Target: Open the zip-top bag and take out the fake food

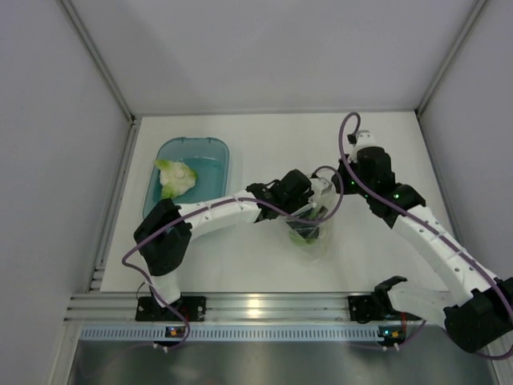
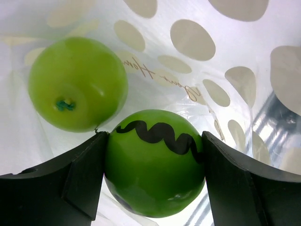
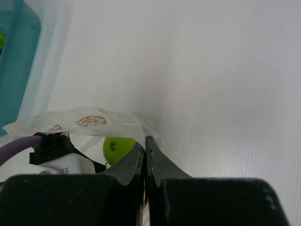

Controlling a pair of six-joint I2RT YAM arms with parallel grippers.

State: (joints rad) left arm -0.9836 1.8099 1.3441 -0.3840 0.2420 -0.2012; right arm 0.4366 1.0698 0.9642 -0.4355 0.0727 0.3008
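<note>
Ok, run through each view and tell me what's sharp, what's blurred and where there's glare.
Top external: soft, even light, glare on the metal rail, the zip-top bag barely readable. Left wrist: striped green ball and plain green ball crisp, the bag's upper dots soft. Right wrist: right gripper dark and blurred, table washed out.

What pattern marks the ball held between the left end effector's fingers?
A black wavy stripe on the green ball; left wrist view.

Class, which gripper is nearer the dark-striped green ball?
Left. The left gripper clamps the dark-striped green ball inside the dotted clear plastic bag; the right gripper pinches the bag's rim.
</note>
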